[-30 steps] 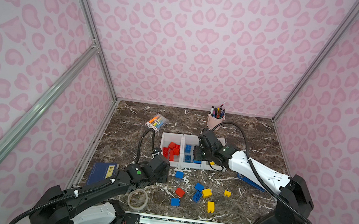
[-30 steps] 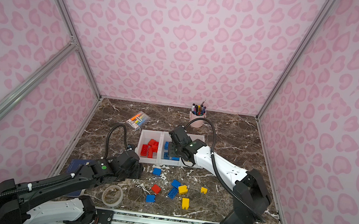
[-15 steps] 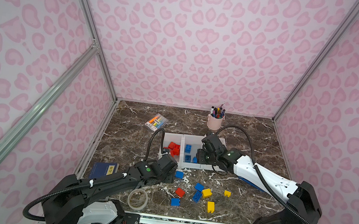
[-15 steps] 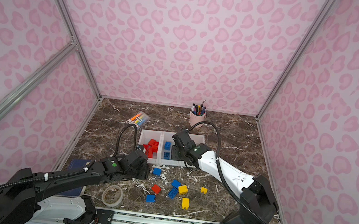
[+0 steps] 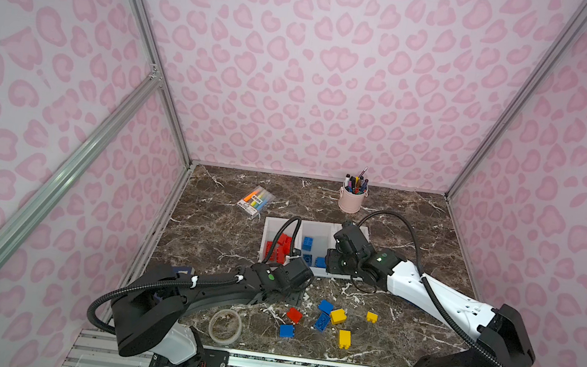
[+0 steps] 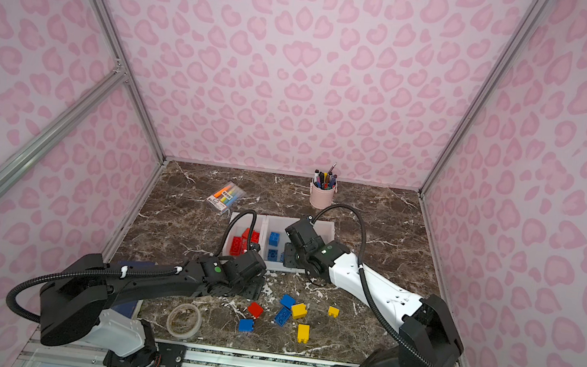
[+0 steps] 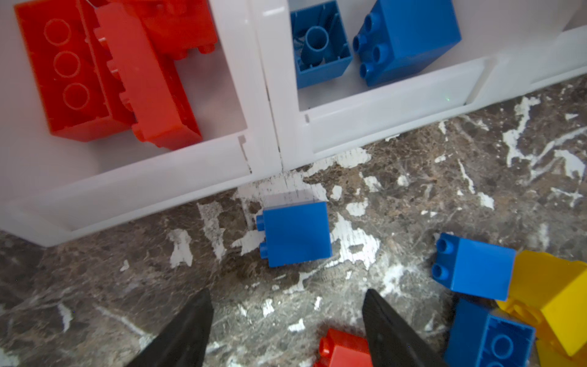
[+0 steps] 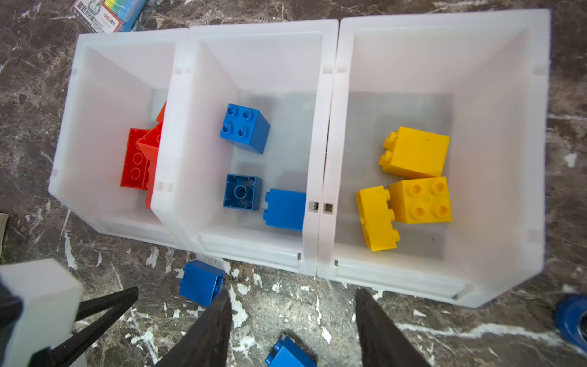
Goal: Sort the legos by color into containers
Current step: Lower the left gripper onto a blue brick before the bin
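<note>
Hovering low over the table (image 5: 434,227), the left gripper (image 7: 286,295) is standing released, its two black fingers (image 7: 190,330) spread with nothing between them. One blue brick (image 7: 297,233) is lying on its side just ahead of those fingers, close to the front lip of the bins (image 8: 330,133), about where the left and middle bins join. The right gripper (image 8: 293,295) is hanging just in front of the middle and right bins, likewise released and empty.

The three bins are sitting joined in a row. Red bricks (image 7: 79,73) are lying piled in the left one, three blue bricks (image 8: 244,127) are lying in the middle one, and three yellow bricks (image 8: 416,152) are resting in the right one.

Nearer the robot, loose bricks (image 5: 321,322) are lying scattered on the table in both top views: one red, three blue and three yellow, all clear of both grippers. A tape roll (image 5: 225,326) is lying flat near the left arm's base.
</note>
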### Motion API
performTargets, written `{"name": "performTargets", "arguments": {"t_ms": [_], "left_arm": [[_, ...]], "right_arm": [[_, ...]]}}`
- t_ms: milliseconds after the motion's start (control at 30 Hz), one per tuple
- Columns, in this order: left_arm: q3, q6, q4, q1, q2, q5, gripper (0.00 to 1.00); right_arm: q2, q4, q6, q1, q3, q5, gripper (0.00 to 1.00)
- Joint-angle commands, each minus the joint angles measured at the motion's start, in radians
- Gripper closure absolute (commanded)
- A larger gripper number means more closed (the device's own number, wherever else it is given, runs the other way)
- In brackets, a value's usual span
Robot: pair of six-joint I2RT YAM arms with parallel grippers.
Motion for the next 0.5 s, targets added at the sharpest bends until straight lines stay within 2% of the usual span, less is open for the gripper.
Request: {"name": "performTargets", "arguments": {"t_ms": [0, 467], "left_arm": [[0.026, 0.029, 0.037, -0.003, 0.028, -0.028, 0.23], [0.05, 0.06, 0.088, -0.005, 0.142, -0.053, 0.25]], "right_arm": [[-0.011, 0.005, 0.012, 0.0, -0.018, 0.02, 0.37], [-0.031, 0.008, 0.022, 0.0, -0.052, 0.024, 0.37]]}}
